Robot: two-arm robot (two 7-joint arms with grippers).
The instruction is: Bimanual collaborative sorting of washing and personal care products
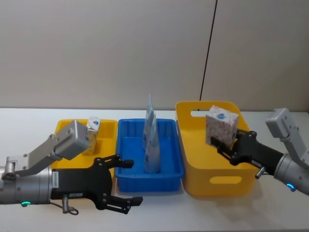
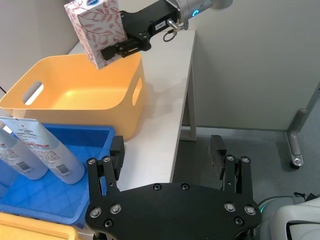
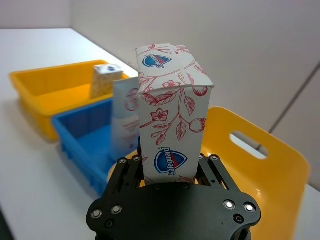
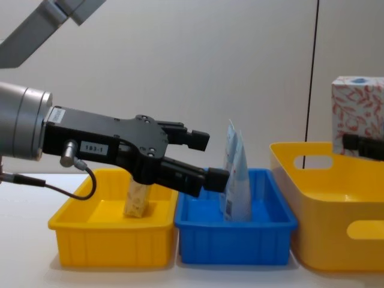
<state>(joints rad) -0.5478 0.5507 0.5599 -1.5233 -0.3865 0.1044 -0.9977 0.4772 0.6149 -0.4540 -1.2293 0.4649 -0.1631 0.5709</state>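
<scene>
The pack [image 3: 172,125] looked like thin printed film, softly creased along its top, with a faint sheen. The pouches [image 4: 237,180] were smooth and glossy. The small yellow bin [image 4: 114,246], blue bin [image 4: 234,246] and large yellow bin [image 4: 336,240] were smooth moulded plastic with a mild shine. The left tool [image 1: 135,181] and right tool [image 1: 227,140] were matt black, studded with bright metal screws. The left arm [image 1: 24,186] was satin grey metal. The tabletop [image 1: 241,212] was smooth, matt white.
</scene>
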